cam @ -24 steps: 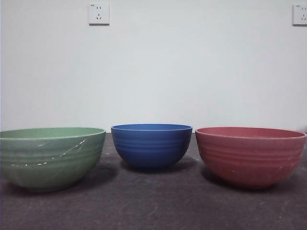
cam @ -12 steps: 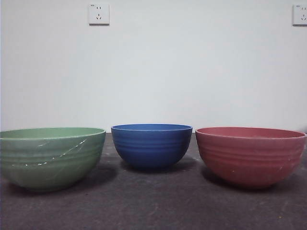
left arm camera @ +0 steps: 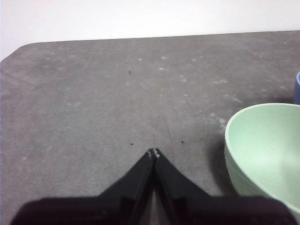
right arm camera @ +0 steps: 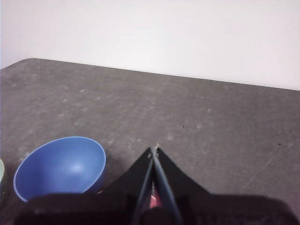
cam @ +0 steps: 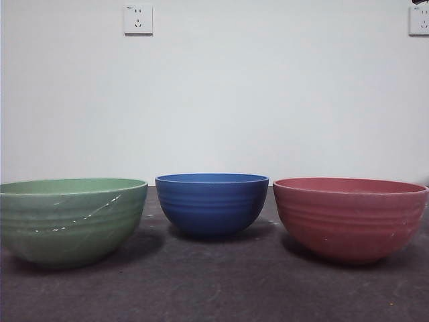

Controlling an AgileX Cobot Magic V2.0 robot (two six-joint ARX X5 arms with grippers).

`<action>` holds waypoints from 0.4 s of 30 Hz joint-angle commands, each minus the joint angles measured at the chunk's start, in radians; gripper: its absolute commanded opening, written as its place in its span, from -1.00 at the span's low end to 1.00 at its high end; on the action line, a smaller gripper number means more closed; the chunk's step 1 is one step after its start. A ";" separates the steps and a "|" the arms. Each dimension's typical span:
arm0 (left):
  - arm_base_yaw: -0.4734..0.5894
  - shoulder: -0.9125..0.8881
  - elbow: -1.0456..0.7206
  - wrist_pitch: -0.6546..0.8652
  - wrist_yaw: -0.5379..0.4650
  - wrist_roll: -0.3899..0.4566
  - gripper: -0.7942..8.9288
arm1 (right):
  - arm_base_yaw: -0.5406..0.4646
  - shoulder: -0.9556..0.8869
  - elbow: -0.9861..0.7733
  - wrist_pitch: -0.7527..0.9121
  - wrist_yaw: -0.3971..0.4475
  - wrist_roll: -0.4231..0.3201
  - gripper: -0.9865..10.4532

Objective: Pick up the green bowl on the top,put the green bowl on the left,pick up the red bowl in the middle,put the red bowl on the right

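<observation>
On the table's [cam: 214, 288] near edge we see the green bowl [cam: 70, 220] at left and the red bowl [cam: 350, 217] at right, the blue bowl [cam: 212, 202] farther back between them. Our left gripper [left arm camera: 154, 153] and right gripper [right arm camera: 154, 151] hover pinched together, empty. We judge any careless sweep could knock a bowl.

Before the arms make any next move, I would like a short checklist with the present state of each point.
1. Sage-green ridged round bowl stands on the left: ok.
2. Dusty pinkish-red ridged round bowl stands on the right: ok.
3. Blue round bowl between them, touching neither: ok.
4. Left gripper shut, holding nothing: ok.
5. Right gripper shut, holding nothing: ok.
6. All bowls upright: ok.
</observation>
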 commanded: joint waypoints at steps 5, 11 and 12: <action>0.003 -0.003 -0.017 0.005 0.006 -0.011 -0.84 | 0.000 -0.003 -0.005 -0.023 0.003 0.013 -0.82; 0.003 -0.003 -0.017 0.005 0.006 -0.011 -0.84 | 0.000 -0.003 -0.005 -0.034 0.003 0.013 -0.82; 0.003 -0.003 -0.017 0.005 0.006 -0.011 -0.84 | 0.000 -0.003 -0.005 -0.037 0.003 0.013 -0.82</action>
